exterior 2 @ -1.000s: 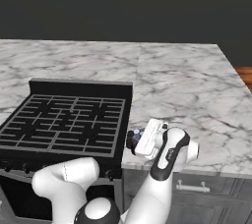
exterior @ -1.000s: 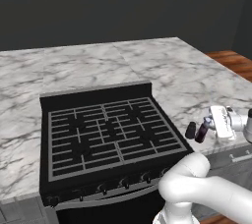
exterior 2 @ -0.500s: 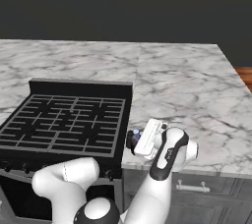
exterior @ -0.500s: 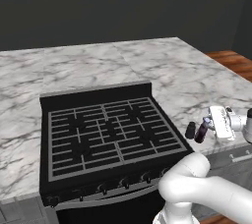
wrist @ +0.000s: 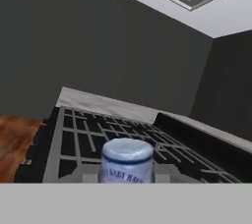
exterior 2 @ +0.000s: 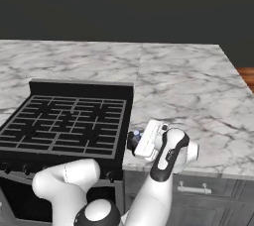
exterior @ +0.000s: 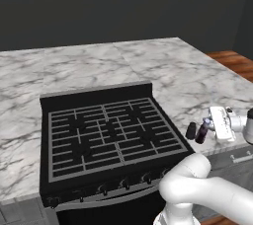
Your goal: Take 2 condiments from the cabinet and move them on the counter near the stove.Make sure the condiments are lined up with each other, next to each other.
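Gripping with the white two-finger gripper (exterior: pixel 207 126), jaws drawn narrow on the dark-brown sauce bottle with a blue cap (exterior: pixel 201 132), at the front right corner of the cooking area. Seen in the hand view from the cap side, with the printed label just below the cap (wrist: pixel 127 161). Held tilted and not upright in the left base view; cannot tell whether the bottom already touches the surface. Just beside it, toward the range, standing upright: the short all-black shaker (exterior: pixel 191 130), near the bottle but apparently not touching. Under both, the white marble counter with grey veins (exterior: pixel 197 86), reaching far back to the dark wall. To the left of the shaker and close to it, the black gas stove with grid-like grates (exterior: pixel 108 135) and a row of front knobs. Judging by the look: probably a light, stiff bottle with smooth, rather slippery sides and a narrow base, so easy to tip over when set down at an angle. Best to keep the hold on the body below the cap, not on the cap itself, and to bring it upright before letting go. Better also to lower it gently close to the shaker without knocking it, since the shaker looks light and could slide or fall. Seemingly near the end of the task: only placing in line with the shaker left to do.
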Available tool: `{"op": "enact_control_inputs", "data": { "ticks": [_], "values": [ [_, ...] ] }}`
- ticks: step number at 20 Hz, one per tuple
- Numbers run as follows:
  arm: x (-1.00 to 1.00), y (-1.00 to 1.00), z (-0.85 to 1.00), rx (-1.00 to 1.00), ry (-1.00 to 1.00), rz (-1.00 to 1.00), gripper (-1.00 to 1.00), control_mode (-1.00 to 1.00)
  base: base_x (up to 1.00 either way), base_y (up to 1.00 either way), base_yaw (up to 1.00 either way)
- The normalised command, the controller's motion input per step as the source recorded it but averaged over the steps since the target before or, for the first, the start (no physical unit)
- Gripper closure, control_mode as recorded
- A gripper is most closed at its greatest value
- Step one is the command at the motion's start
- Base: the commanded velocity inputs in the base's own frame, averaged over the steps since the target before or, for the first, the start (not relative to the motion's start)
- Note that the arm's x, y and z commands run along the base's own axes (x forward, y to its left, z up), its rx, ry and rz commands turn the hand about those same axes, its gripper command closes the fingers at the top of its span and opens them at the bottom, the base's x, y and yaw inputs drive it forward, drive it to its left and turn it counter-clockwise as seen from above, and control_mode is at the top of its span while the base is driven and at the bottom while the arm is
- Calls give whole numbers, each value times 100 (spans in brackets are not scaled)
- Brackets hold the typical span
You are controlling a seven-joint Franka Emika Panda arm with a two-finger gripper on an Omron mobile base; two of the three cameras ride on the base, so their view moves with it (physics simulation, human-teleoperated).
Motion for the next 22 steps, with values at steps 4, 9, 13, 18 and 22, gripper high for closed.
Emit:
{"op": "enact_control_inputs", "data": {
  "ticks": [4,9,13,18,22],
  "values": [
    [0,11,-22,0,-5,0,-100,-100,0,0,0],
    [0,4,-19,0,-1,0,-100,-100,0,0,0],
    [0,0,-3,0,0,0,-100,-100,0,0,0],
    [-1,-9,6,0,-9,-1,-100,-100,0,0,0],
    [0,-5,11,0,-8,0,-100,-100,0,0,0]
  ]
}}
